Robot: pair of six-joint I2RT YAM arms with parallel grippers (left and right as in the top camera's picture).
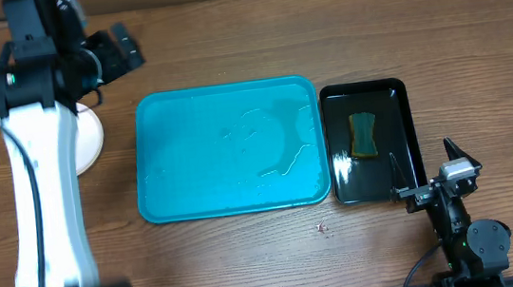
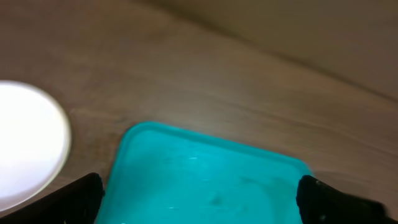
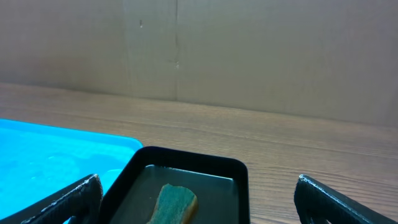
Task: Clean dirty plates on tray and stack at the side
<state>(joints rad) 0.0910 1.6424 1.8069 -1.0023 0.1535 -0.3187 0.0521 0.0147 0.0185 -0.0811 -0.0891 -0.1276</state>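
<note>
The teal-blue tray (image 1: 228, 146) lies mid-table, wet and bare of plates; it also shows in the left wrist view (image 2: 205, 180) and the right wrist view (image 3: 50, 149). A white plate (image 1: 89, 137) sits on the table left of the tray, mostly hidden under my left arm; its rim shows in the left wrist view (image 2: 31, 143). I cannot tell if other plates lie under it. My left gripper (image 1: 118, 51) is open and empty, above the table behind the tray's far-left corner. My right gripper (image 1: 437, 177) is open and empty near the front right.
A glossy black tray (image 1: 399, 138) with water stands right of the teal tray and holds a green-and-yellow sponge (image 1: 363, 135), also seen in the right wrist view (image 3: 174, 202). A small speck (image 1: 321, 227) lies on the wood in front of the trays.
</note>
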